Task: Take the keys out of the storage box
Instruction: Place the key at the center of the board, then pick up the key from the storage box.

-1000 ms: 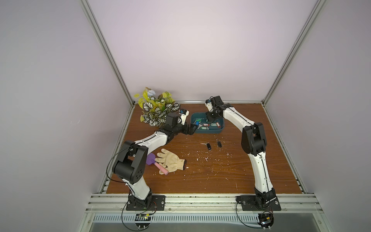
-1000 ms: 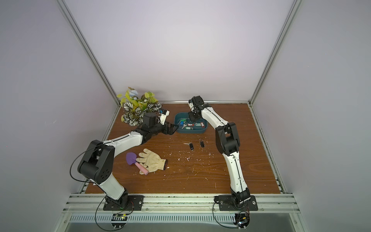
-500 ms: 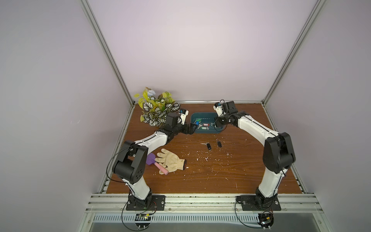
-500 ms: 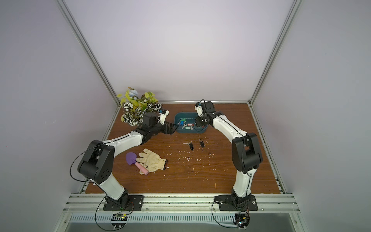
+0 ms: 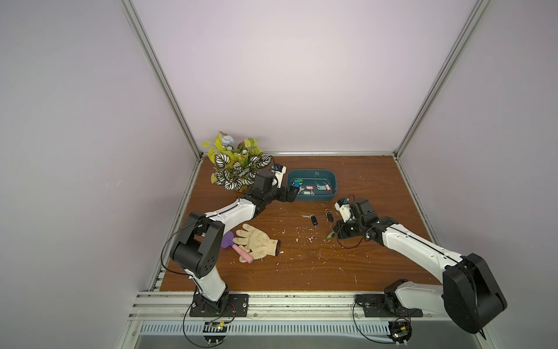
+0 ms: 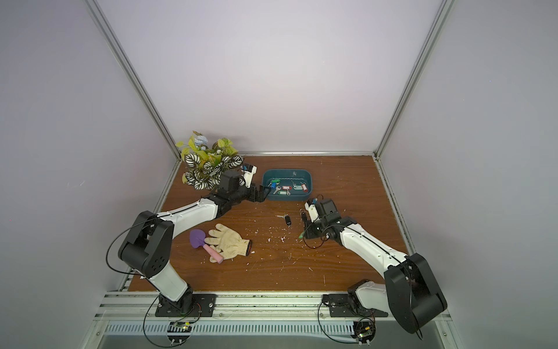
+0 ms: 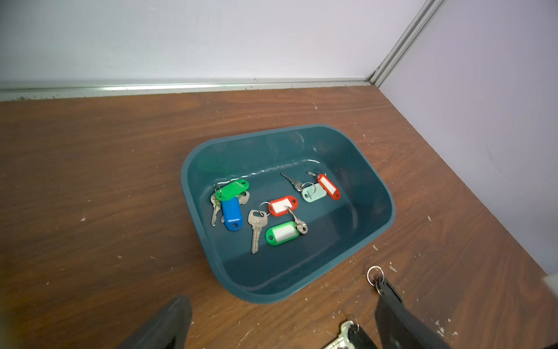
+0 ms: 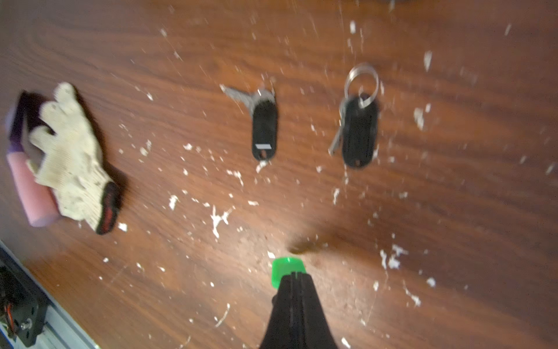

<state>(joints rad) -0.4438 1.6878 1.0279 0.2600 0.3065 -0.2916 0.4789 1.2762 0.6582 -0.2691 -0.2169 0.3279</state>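
**Partly emptied: three out, six to go**

Nearest, pinched tight in the fingers of the right gripper [image 8: 291,273]: a green-tagged key [image 8: 287,266], held just over the counter [image 5: 302,272], not yet set down. Beyond it, lying flat on the wood and already out: two black-tagged keys [image 5: 314,219]. Farther back, left to lift from the dark teal storage box [image 7: 271,291]: six keys [image 7: 283,205], tagged green, blue, red and pale teal. Beside its near corner, fingers spread wide and empty: the left gripper [image 5: 290,193].

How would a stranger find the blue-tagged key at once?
Beside the leafy potted plant stands the dark teal storage box. At the box's end nearest the plant lies a small cluster of keys. The only blue tag marks the wanted one, touching a solid green tag.
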